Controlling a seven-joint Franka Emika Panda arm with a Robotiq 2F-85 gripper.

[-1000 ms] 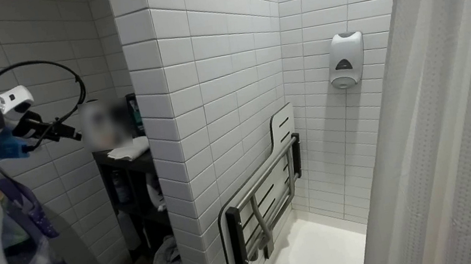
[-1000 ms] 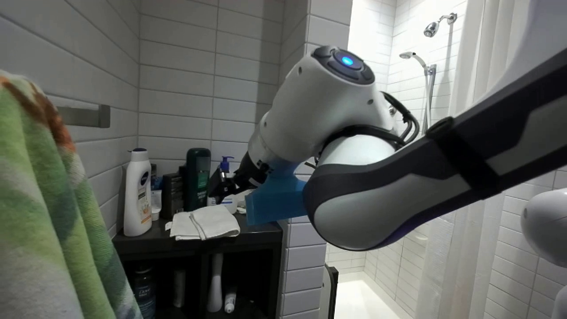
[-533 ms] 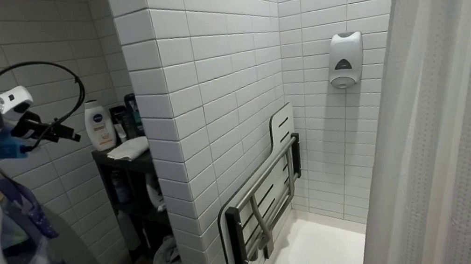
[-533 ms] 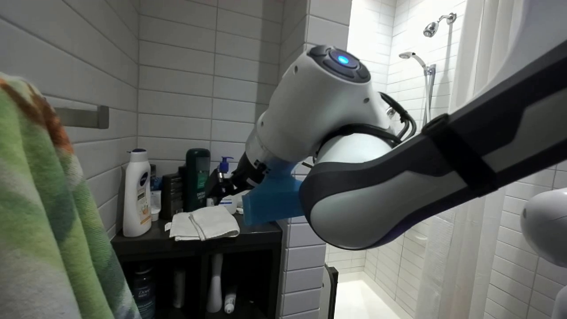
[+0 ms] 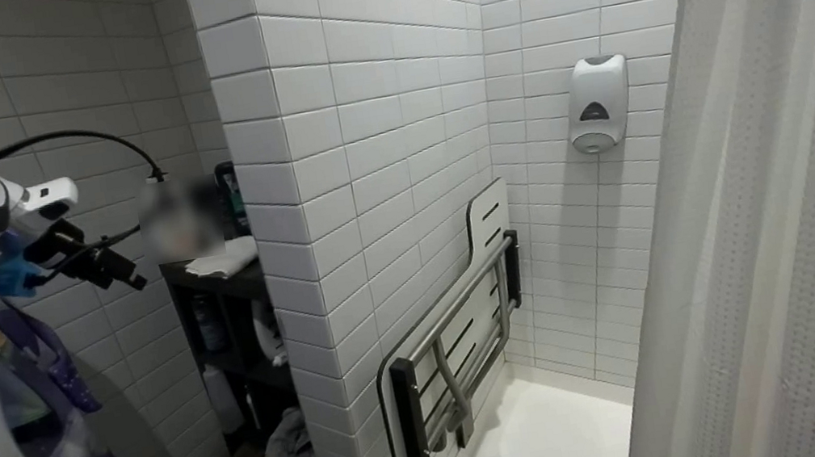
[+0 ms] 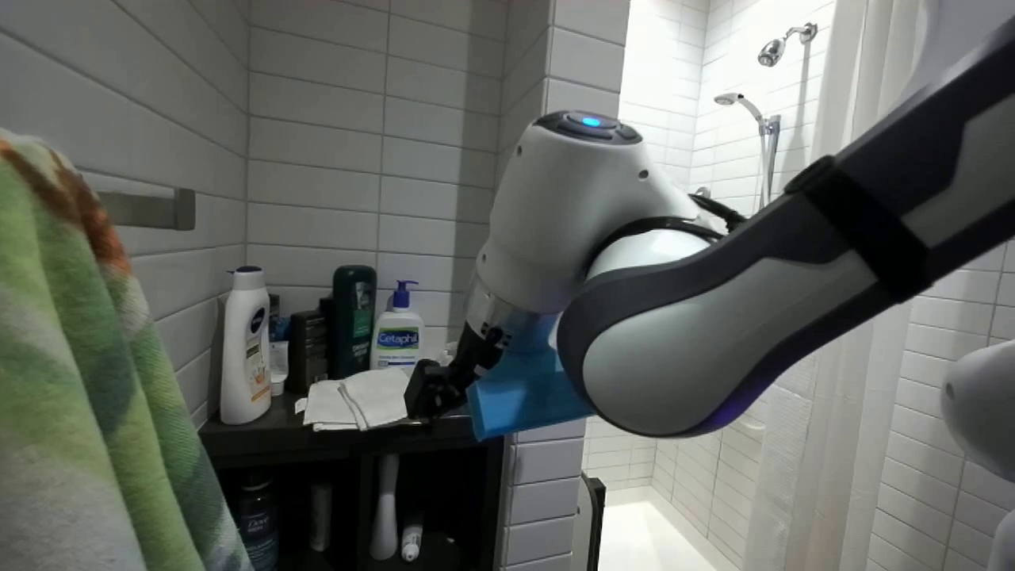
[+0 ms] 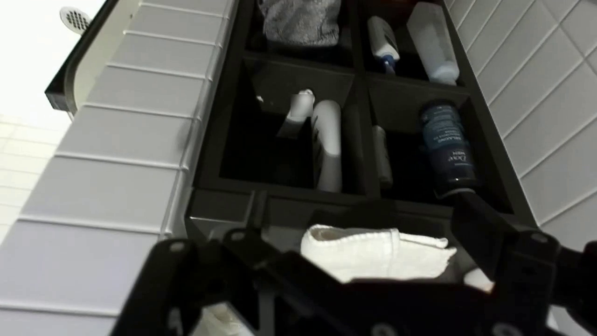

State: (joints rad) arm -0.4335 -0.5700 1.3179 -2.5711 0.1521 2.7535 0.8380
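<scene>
"Fingers [image 7: 485, 238]: wide or narrow?"

"Wide apart and empty; the end effector [image 7: 359, 200] hangs in the air near the white folded cloth [image 7: 378, 256], apart from it."

"Where does the cloth lie?"

"On top of the black shelf unit [image 6: 357, 442], near its front edge, with a white bottle [image 6: 247, 349] upright beside it."

"And behind?"

"A dark green bottle [image 6: 354, 321] and a Cetaphil pump bottle [image 6: 399, 337], both upright. Farther off, a chrome shower head [image 6: 772, 52], set high."
</scene>
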